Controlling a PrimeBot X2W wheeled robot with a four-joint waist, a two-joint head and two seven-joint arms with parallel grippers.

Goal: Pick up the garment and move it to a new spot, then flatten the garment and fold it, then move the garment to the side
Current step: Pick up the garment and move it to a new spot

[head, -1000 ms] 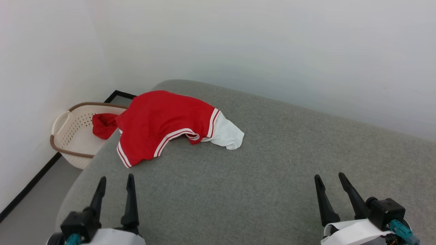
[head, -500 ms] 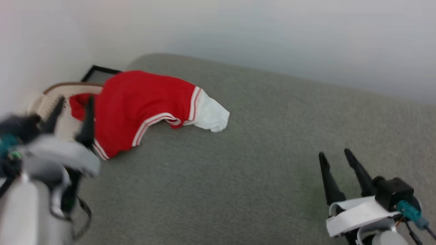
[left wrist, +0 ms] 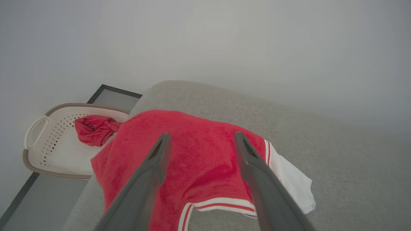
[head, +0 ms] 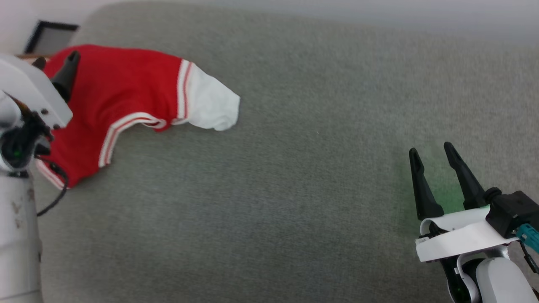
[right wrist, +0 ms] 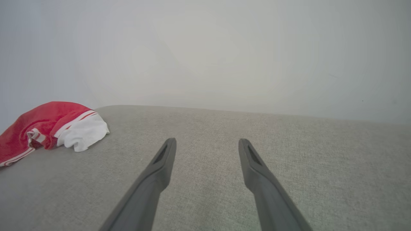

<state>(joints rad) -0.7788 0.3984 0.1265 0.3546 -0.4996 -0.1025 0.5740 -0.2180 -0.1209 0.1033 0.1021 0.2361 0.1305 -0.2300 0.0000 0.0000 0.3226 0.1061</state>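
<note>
Now both jaws stand wide apart and empty. The left gripper (left wrist: 202, 134) hangs over the garment (head: 126, 92), which lies crumpled at the far left of the grey cushion (head: 294, 189); the right gripper (head: 431, 148) is at the near right.
</note>
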